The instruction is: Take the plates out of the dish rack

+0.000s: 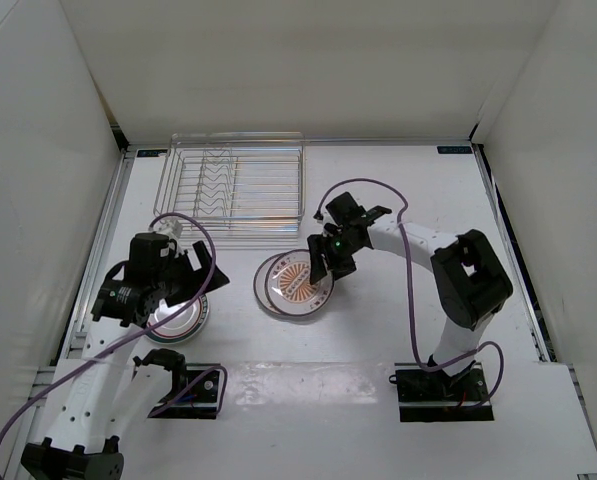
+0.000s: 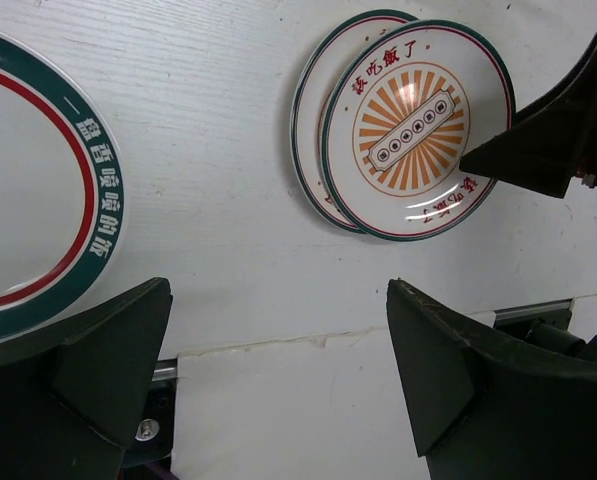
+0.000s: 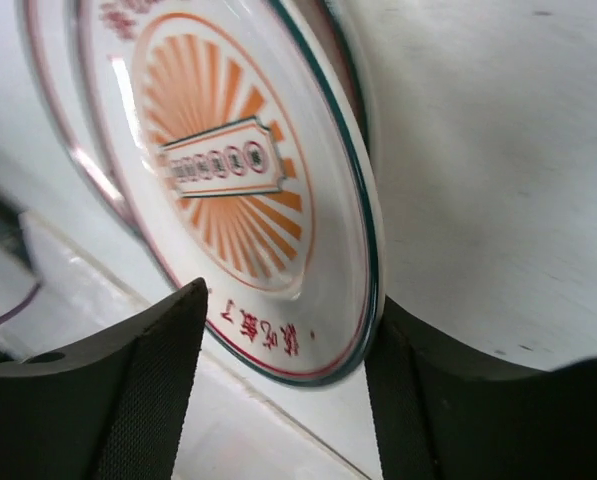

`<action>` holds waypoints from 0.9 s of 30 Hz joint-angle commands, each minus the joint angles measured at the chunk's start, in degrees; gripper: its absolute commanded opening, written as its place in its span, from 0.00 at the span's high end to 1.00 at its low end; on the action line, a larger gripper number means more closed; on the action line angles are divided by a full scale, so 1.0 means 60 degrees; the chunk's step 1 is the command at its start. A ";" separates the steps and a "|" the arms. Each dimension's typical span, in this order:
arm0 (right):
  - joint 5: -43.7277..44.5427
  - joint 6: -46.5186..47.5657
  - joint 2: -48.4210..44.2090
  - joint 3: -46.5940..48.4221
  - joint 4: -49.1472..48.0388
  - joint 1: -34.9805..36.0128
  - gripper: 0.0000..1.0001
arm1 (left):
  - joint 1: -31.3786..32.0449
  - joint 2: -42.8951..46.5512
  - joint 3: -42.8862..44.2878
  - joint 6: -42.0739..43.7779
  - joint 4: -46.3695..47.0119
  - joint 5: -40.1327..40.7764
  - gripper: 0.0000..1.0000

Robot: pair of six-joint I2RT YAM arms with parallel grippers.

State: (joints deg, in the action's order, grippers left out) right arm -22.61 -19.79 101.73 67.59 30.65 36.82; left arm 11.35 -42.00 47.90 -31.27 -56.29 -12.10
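Straddling the near rim of the top sunburst plate (image 2: 408, 130) with my right gripper (image 3: 288, 300): jaws parted, one finger over the face, the other against the underside, not clamped. That plate lies overlapping the lower sunburst plate (image 2: 313, 110) on the table (image 1: 378, 340), near the front of the dish rack (image 1: 233, 190), which sits at the far side. My left gripper (image 2: 278, 300) hangs over bare table, fingers spread wide, nothing between them. The plain plate (image 2: 38, 200) lies flat just beside it, well apart from the other two.
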 commanded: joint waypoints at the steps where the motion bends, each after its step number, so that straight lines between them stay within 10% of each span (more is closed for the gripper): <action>1: 0.1742 0.0442 -0.0445 0.0322 0.0691 0.0133 0.34 | -0.0047 0.0188 0.0147 0.0128 -0.0066 0.0346 0.00; 15: 0.4400 0.2435 -0.1105 0.0601 0.1586 -0.0057 0.25 | -0.0047 0.0626 -0.0306 0.2544 -0.0535 0.1357 0.00; 16: 0.3891 0.2318 -0.1178 0.0498 0.1440 -0.0086 0.30 | -0.0047 0.0642 -0.0380 0.2531 -0.0491 0.1328 0.00; 18: 0.2734 0.2143 -0.1194 0.0059 0.1206 -0.0072 0.82 | -0.0047 0.0861 -0.0614 0.2443 -0.0389 0.1328 0.00; 20: 0.2203 0.1835 -0.1223 -0.0233 0.0927 -0.0057 0.99 | -0.0032 0.1008 -0.0717 0.2238 -0.0388 0.1284 0.00; 27: 0.1293 0.1687 -0.0726 -0.0118 0.0648 -0.0013 0.98 | -0.0047 0.1419 -0.0908 0.2135 -0.0813 0.1313 0.00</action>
State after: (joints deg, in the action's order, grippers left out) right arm -11.18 -8.86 96.09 65.80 36.51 36.47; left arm 11.35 -34.63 43.42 -18.87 -59.79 -5.06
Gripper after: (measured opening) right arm 0.024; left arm 0.991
